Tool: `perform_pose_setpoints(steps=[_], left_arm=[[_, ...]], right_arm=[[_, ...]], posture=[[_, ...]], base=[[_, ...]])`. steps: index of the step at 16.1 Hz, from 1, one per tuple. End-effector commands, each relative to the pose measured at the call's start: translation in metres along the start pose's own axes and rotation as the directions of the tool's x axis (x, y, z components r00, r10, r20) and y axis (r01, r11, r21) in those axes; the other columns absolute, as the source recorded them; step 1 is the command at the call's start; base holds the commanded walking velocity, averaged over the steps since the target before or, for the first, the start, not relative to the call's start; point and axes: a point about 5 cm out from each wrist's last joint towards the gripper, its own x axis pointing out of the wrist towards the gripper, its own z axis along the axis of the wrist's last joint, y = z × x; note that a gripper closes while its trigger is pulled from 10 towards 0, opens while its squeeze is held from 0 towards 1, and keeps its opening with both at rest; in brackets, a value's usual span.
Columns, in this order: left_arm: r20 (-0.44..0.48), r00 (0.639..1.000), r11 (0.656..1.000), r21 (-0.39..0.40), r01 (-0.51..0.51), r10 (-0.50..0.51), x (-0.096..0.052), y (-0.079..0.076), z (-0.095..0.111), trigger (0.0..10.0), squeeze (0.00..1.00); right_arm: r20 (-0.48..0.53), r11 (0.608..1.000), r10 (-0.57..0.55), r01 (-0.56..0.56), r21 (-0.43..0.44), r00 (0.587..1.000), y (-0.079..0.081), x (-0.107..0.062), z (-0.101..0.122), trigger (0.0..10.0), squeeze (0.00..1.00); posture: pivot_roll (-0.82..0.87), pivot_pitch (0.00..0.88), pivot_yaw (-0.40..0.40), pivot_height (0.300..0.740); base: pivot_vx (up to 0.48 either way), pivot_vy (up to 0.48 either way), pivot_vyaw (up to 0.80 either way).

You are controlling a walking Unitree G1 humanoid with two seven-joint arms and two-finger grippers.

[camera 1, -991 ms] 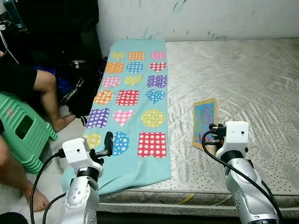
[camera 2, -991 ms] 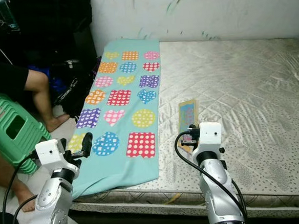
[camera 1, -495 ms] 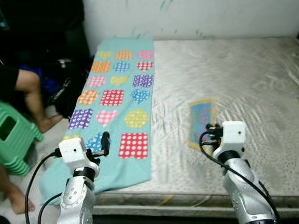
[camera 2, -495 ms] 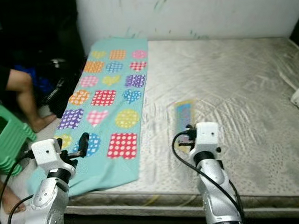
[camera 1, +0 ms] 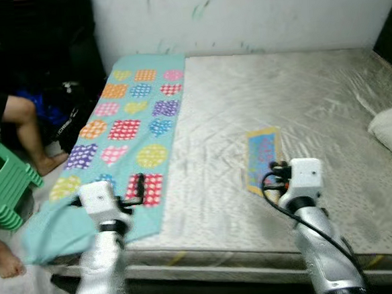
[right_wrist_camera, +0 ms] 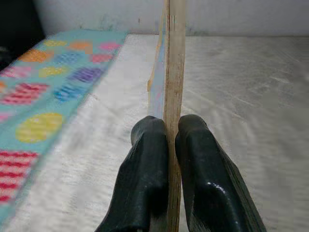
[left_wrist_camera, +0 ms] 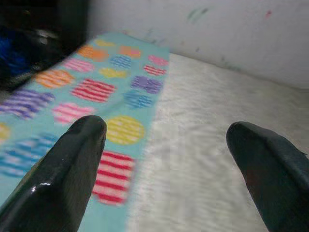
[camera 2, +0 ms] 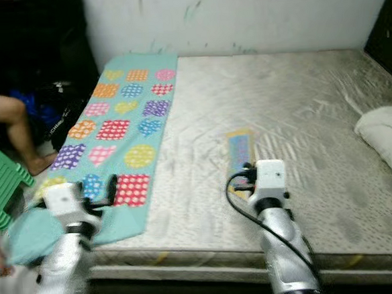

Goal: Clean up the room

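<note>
The right gripper (right_wrist_camera: 166,145) is clenched on the edge of a thin wooden board (right_wrist_camera: 173,63); the left gripper (left_wrist_camera: 164,145) is spread open above the patterned blanket (left_wrist_camera: 91,82). No writing is readable.

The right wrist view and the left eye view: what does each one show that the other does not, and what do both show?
The right wrist view shows the two black fingers pressed on both faces of a thin wooden board, seen edge-on. The left eye view shows the board's blue printed face, both silver arms, the left gripper, a white pillow on the robot's right, a green stool and a seated person's leg. Both show the teal patterned blanket, the quilted mattress and the white wall.
</note>
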Motion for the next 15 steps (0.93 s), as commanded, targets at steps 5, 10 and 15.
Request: perform_pose_setpoints(steps=[5, 10, 15], left_arm=[[0.008, 1.0, 1.0, 0.024, -0.013, 0.013, 0.001, 0.0054, 0.0034, 10.0, 0.0], [0.009, 1.0, 1.0, 0.025, -0.012, 0.012, 0.001, 0.0051, 0.0034, 10.0, 0.0], [0.011, 1.0, 1.0, 0.016, -0.014, 0.014, 0.0006, 0.0044, 0.003, 10.0, 0.0]], right_arm=[[0.068, 1.0, -0.005, 0.005, 0.003, 0.998, 0.0007, 0.0036, 0.0152, 10.0, 0.0], [0.068, 1.0, -0.007, 0.007, 0.001, 0.998, 0.0004, 0.0037, 0.015, 10.0, 0.0], [0.069, 1.0, -0.007, 0.007, -0.001, 0.998, 0.0, 0.0038, 0.0149, 10.0, 0.0]], posture=[[-0.14, 0.0, 0.006, 0.74], [-0.14, 0.0, 0.006, 0.74], [-0.14, 0.0, 0.005, 0.74]], base=[[0.0, -0.317, 0.0], [0.0, -0.29, 0.0], [0.0, 0.0, 0.0]])
